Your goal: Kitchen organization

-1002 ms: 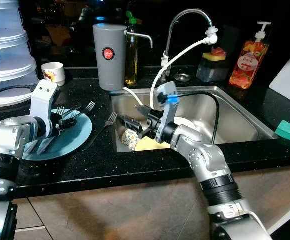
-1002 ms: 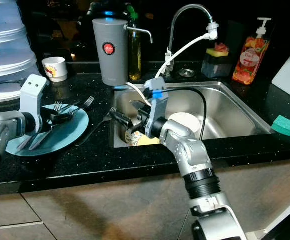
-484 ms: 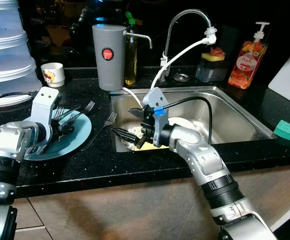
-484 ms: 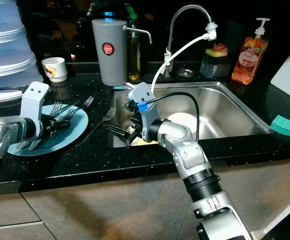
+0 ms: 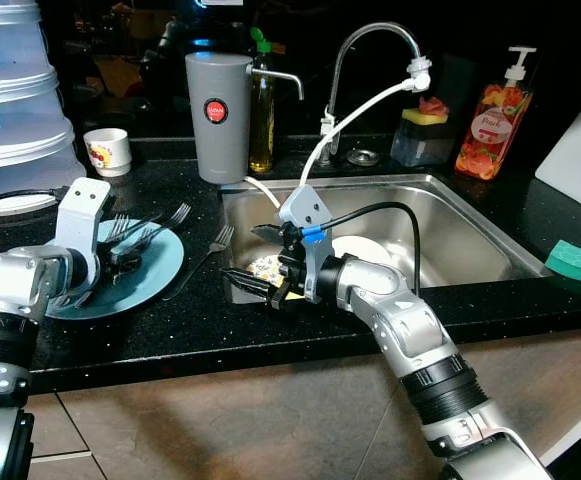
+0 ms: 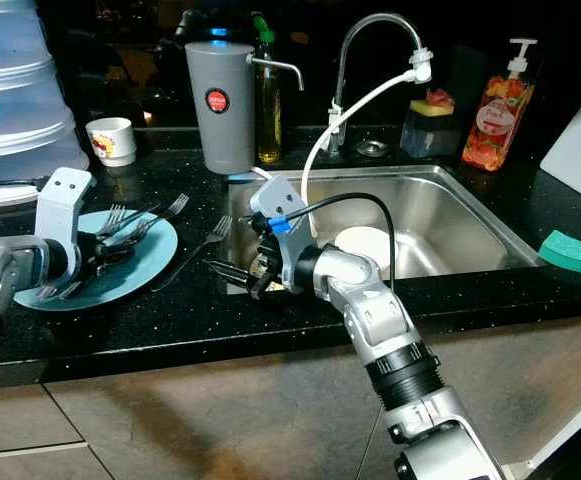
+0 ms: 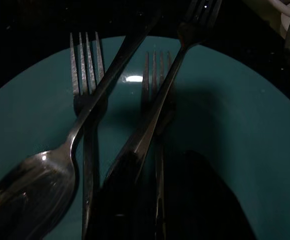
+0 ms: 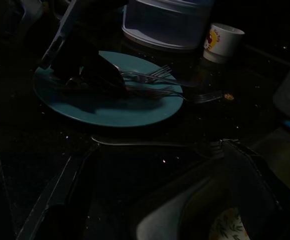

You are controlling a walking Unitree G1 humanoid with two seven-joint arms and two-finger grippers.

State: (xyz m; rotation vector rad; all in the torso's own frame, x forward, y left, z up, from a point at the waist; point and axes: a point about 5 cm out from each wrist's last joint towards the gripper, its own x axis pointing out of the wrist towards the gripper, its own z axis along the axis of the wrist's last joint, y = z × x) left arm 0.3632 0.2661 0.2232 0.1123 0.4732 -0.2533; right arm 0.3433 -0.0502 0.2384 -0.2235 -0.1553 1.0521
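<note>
Left eye view shows the right gripper [image 5: 255, 287] at the sink's [image 5: 470, 225] near-left corner, its black fingers spread apart and holding nothing. They point toward the counter [image 5: 170, 320], where one loose fork [image 5: 202, 258] lies between the sink edge and the blue plate [image 5: 155, 275]. Just behind the fingers, inside the sink, a patterned cup [image 5: 267, 268] and a white dish [image 5: 355, 247] lie close to the wrist.

The left gripper [image 5: 120, 255] rests over the plate; in the left wrist view its dark fingers [image 7: 120, 200] seem to close around the handles of the cutlery [image 7: 149, 130], though the shade makes this uncertain.

I judge the next move is to pick up the loose fork. It lies flat on the hard stone, so the fingers may slide over it and push it away, perhaps into the sink. The right arm's cable [image 5: 380, 210] hangs low over the basin and could catch the cup. If the left gripper lifts carelessly, the crossed forks and spoon [image 7: 30, 190] could slip off the plate.
</note>
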